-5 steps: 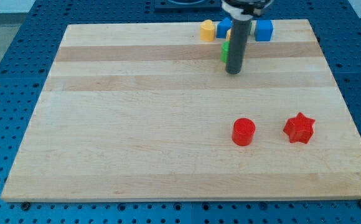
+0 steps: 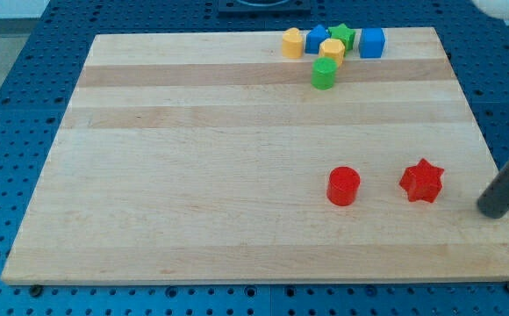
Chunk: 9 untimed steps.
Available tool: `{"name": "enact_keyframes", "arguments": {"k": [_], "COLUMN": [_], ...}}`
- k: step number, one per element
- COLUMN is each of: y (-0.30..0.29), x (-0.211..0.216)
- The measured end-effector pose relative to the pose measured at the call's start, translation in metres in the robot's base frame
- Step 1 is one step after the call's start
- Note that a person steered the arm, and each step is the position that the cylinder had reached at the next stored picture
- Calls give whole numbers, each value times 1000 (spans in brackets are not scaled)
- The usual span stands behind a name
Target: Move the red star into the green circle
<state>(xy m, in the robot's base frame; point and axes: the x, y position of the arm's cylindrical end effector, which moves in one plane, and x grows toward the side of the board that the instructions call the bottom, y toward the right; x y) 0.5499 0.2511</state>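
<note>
**Mia:** Look down here, near us. See the dark rod on the right side? My tip is what the arm calls its bottom end. It sits at the right edge of the wooden board.

**Ben:** Is it holding something?

**Mia:** No. It is only a plain stick. It has nothing to open or close, and it is not touching any block.

**Ben:** Where is the red star?

**Mia:** Just to the left of the tip, and a tiny bit farther from us. It lies flat on the board, in the near right part. There is a gap between it and the tip.

**Ben:** What does the star look like?

**Mia:** Bright red, chunky, with short points all around. It looks light and easy to slide.

**Ben:** And the round red one?

**Mia:** That is the red cylinder. It is left of the star, with bare wood between them.

**Ben:** So where must the star go?

**Mia:** Far away, up at the back. See the green circle? It stands a bit in front of a small bunch of blocks: a yellow block, a blue block, another yellow block, a green star and a blue cube.

**Ben:** So the star has to go far and left?

**Mia:** Yes. I think the tip is on a good side for that. It is to the right and a bit nearer, so pushing away and left should send the star toward the green circle. If it pushes straight left, the star may bump the red cylinder.
</note>
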Motion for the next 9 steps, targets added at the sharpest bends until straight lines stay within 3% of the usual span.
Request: {"name": "enact_keyframes", "arguments": {"k": [4,7,8,9], "y": [-128,-160,-171,-179], "x": [-44,-132,-143,-120]}}
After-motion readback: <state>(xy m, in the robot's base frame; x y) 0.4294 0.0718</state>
